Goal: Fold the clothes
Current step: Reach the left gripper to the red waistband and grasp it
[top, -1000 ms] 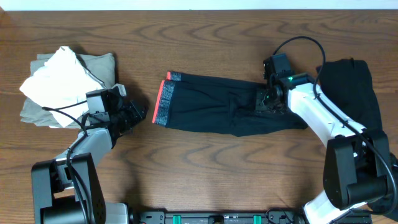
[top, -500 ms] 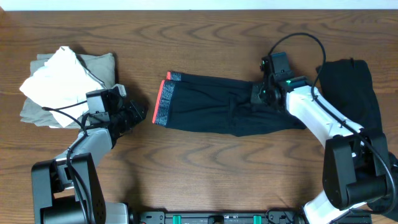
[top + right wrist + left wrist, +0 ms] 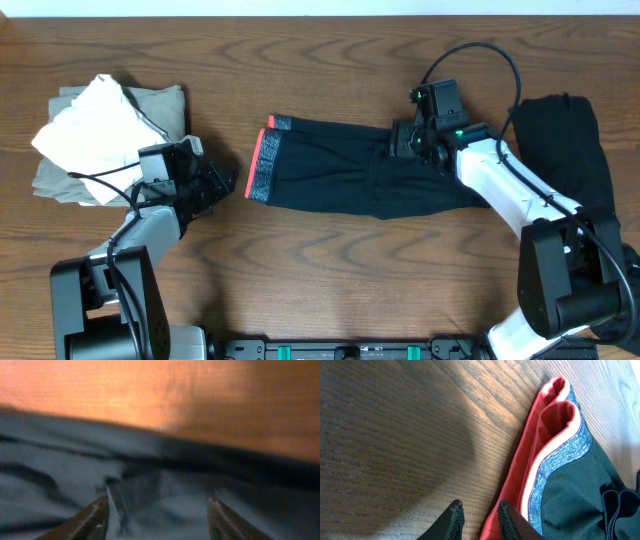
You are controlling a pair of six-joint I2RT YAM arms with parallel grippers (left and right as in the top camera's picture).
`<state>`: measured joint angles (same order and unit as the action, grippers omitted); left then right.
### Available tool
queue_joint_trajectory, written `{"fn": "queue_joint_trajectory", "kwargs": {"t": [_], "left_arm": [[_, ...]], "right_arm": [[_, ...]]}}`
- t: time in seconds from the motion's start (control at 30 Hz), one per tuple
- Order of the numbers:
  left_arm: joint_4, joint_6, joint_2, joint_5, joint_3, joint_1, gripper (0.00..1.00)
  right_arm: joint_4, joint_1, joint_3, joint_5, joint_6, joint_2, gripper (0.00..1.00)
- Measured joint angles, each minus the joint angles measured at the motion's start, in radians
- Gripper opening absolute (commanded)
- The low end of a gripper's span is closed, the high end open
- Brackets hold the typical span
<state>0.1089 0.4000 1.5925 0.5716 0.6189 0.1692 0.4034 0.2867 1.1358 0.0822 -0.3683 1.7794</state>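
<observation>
Two soft, limp black garments: pants point(image 3: 330, 185) lay mid-bench, plain piece point(image 3: 565, 150) at right edge. Likely best pinched at coral waistband point(image 3: 262, 165). Over the pants, right gripper point(image 3: 157, 512) hung spread, empty; left gripper point(image 3: 479, 510) barely parted, empty.

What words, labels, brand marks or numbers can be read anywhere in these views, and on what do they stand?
No readable text in any view.
Black pants: the waistband shows only coral lining and a speckled grey-blue strip, no letters.
Plain black garment at the right: no print visible.
Pale cloth pile at the left: no print visible.
The right wrist view is too blurred to show any marking.
</observation>
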Motion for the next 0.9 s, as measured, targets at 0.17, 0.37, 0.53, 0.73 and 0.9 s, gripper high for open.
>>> {"fn": "queue_joint_trajectory", "kwargs": {"t": [0.17,0.37,0.53,0.73,0.9], "left_arm": [[0.021,-0.038,0.0,0.016,0.0,-0.001,0.74],[0.091,-0.066,0.0,0.048,-0.002,-0.042,0.86],[0.111,-0.068,0.0,0.063,-0.002,-0.104,0.86],[0.085,-0.068,0.003,0.043,-0.002,-0.12,0.86],[0.02,-0.055,0.016,0.011,-0.002,-0.12,0.82]], "right_arm": [[0.103,-0.007,-0.002,-0.014,0.016,0.0,0.53],[0.126,-0.036,-0.002,-0.077,0.07,0.0,0.55],[0.136,-0.054,-0.002,-0.087,0.092,-0.006,0.55],[0.165,-0.062,-0.002,-0.09,0.097,-0.016,0.55],[0.17,-0.062,-0.002,-0.09,0.1,-0.016,0.55]]}}
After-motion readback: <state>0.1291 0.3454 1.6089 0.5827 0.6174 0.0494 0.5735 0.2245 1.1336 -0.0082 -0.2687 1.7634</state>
